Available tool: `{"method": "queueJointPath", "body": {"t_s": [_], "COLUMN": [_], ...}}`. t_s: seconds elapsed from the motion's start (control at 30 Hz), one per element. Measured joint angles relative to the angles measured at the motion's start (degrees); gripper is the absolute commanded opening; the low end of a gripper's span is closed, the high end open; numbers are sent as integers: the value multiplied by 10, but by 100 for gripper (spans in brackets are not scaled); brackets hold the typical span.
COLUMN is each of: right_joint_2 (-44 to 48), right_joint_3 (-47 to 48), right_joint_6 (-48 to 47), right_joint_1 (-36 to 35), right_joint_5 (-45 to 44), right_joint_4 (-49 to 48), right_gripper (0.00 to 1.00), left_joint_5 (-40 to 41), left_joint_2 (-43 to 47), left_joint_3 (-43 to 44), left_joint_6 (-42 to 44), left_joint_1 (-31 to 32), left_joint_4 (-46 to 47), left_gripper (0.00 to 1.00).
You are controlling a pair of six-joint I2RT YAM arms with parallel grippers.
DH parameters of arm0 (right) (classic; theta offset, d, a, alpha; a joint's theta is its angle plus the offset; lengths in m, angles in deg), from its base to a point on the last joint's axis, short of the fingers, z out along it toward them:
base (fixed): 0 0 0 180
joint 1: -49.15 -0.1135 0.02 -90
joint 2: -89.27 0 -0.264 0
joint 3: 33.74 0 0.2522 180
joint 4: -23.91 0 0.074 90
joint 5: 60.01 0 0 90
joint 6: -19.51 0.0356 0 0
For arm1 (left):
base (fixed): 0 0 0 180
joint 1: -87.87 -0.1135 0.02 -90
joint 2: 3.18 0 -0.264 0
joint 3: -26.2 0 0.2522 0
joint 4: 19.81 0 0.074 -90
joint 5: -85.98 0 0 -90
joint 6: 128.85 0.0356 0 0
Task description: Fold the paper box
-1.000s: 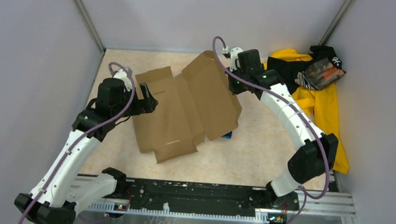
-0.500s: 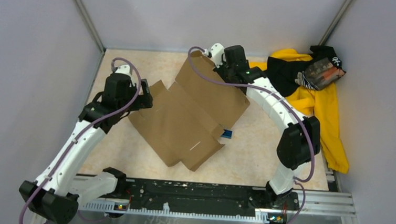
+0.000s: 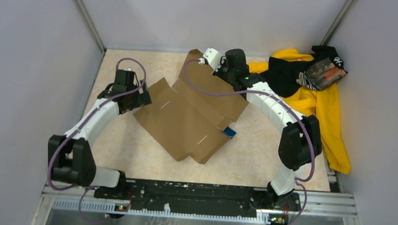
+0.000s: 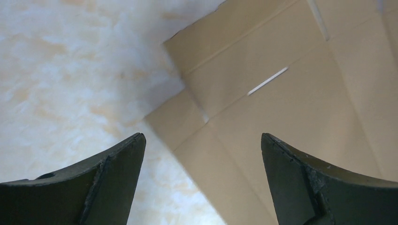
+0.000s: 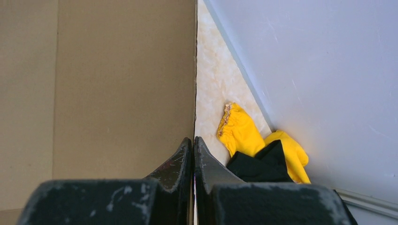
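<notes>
Since a second ago, the right gripper (image 3: 215,66) is carrying the far panel of the paper box (image 3: 188,119) back and slightly leftward. As a result the whole sheet is turning on the table (image 3: 125,149) and now lying diagonally in the middle, one corner reaching towards the back wall, while the left arm is folding back towards the sheet's left corner. In the right wrist view the right gripper's fingers (image 5: 173,168) are pressing together with the cardboard's edge running straight into the seam between them, so they are pinching that panel by its rim. The left gripper (image 4: 202,137) is hovering with its fingers spread wide over a small flap and a white slot at the sheet's edge, gripping nothing. A blue block (image 3: 229,131) is peeking out at the sheet's right edge, and a yellow cloth (image 3: 326,111) is lying well apart on the right. Folding is barely getting started: creases are showing, but the walls and flaps are lying nearly flat, nothing is tucked, and every side is waiting to be raised and locked.
</notes>
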Motion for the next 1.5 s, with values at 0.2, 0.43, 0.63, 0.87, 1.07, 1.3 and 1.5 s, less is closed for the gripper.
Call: {"method": "queueJointPath", "body": {"t_s": [0.2,0.43,0.63,0.87,1.07,1.3,1.5], "right_joint_2": [28,66,81,87,89,90,90], "right_joint_3": [-18,-47,-57,-69,-90,-95,-95], "right_joint_6": [-15,-20,-19,-13,2,28,47], "right_joint_1": [0,0,0,0,0,0,0], "right_joint_5": [28,53,70,77,78,78,76], "right_joint_4": [0,0,-3,-16,-32,-43,-43], "right_gripper": [0,0,0,0,0,0,0], "left_joint_5": [-27,-46,-97,-159,-229,-312,-375], "left_joint_2": [-108,-144,-225,-291,-296,-284,-233], "left_joint_3": [81,163,223,195,150,97,61], "left_joint_6": [-14,13,37,39,31,29,26], "left_joint_1": [-2,-42,-86,-101,-96,-70,-63], "left_joint_4": [43,79,85,44,40,53,70], "left_gripper": [98,95,71,55,54,55,56]}}
